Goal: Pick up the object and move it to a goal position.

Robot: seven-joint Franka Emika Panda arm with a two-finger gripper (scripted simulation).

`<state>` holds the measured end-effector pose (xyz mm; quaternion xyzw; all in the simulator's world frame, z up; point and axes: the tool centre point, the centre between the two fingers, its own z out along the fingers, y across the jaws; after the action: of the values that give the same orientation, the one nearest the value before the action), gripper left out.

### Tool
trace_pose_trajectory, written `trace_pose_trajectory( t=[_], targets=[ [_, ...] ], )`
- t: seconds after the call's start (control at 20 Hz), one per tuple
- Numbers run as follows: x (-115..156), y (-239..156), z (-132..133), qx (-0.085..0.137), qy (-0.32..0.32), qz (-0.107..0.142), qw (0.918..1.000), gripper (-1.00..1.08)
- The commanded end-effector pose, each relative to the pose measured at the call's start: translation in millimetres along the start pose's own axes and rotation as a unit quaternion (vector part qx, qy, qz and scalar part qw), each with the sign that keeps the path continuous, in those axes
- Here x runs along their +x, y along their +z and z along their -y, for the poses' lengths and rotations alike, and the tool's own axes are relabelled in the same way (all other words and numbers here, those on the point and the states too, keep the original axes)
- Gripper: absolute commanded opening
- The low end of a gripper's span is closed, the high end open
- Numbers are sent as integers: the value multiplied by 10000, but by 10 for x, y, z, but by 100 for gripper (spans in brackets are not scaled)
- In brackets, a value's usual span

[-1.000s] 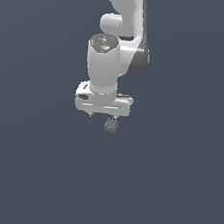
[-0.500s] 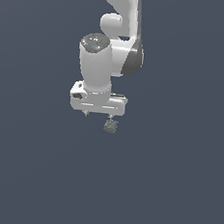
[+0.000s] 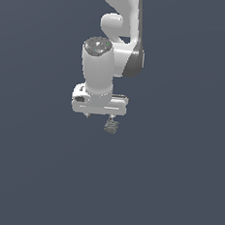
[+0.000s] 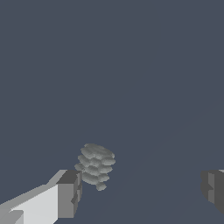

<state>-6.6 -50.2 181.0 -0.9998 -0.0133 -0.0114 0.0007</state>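
Pointed straight down over a bare dark surface: white arm (image 3: 114,61). Spread wide: gripper (image 4: 140,190), with ridged grey-green lump (image 4: 95,164) just beside one finger (image 4: 65,194), far from the other.

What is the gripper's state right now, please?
Gripper: open, holding nothing; the small bumpy grey-green lump sits beside one finger.

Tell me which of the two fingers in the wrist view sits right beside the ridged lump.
The finger on the white mount; the dark grey-green lump sits right by its tip, while the other finger stands far off across the gap.
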Motion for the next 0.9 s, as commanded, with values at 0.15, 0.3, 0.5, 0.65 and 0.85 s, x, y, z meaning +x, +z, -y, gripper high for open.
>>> trace_pose_trajectory(
  t=[0.15, 0.3, 0.5, 0.65, 0.85],
  targets=[
    [-38, 94, 38, -16, -559, 20, 9984, 100],
    [-66, 160, 67, -25, -964, 34, 9953, 100],
    [-109, 257, 111, -32, -1563, 54, 9877, 100],
    [-142, 327, 146, -34, -2010, 68, 9796, 100],
    [-189, 419, 195, -32, -2601, 84, 9655, 100]
  ],
)
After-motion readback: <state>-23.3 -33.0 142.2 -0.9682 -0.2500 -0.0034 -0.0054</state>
